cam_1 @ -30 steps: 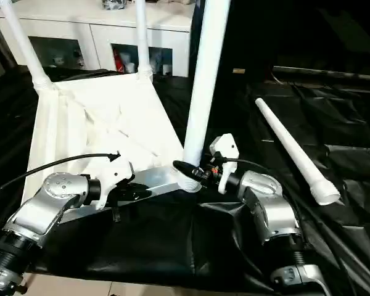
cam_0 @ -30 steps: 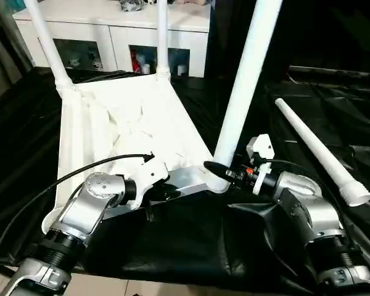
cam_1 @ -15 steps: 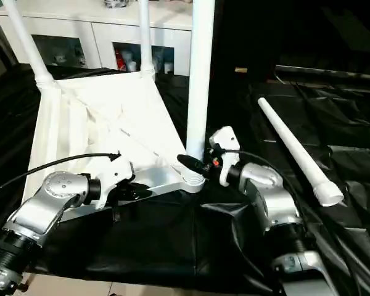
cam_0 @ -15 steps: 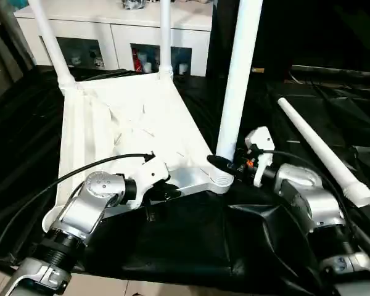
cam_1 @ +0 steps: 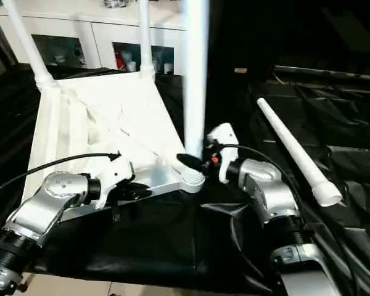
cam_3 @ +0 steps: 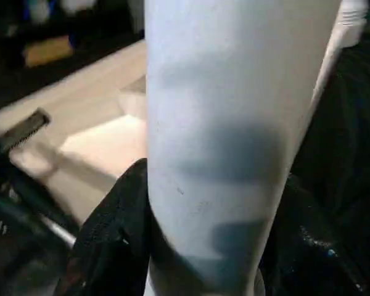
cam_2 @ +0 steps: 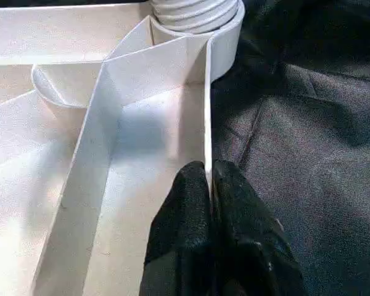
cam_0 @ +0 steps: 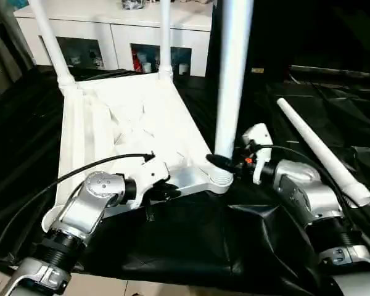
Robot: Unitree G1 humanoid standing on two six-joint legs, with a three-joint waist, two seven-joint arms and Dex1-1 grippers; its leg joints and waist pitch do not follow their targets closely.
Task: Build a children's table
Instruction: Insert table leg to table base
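Two grips at once on the children's table: pinching with the left gripper [cam_2: 208, 179], clasping with the right gripper [cam_0: 221, 163]. Lying upside down on the black cloth [cam_0: 191, 240], with the ribbed underside of the tabletop [cam_0: 129, 123] facing up. Pressing the left jaws together on the thin near rim of the tabletop, one black finger on each side of the wall, just left of the near right corner socket [cam_0: 221, 179]. Closing the right jaws around the upright leg [cam_0: 231, 74] low down, just above that socket, with the fingers [cam_3: 111, 234] lying against both sides of the white tube. Standing straight up in the near right socket, with its ribbed end sitting inside the ring. Rising also from the two far corners: the far left leg [cam_0: 49, 43], tilting a little to the left, and the far right leg [cam_0: 164, 37]. Lying loose on the cloth, well apart to the right of the tabletop: the fourth leg [cam_0: 320, 151], with its thick end pointing near and right. Standing behind all, at the far side: the white cabinet [cam_0: 117, 24] with glass doors.
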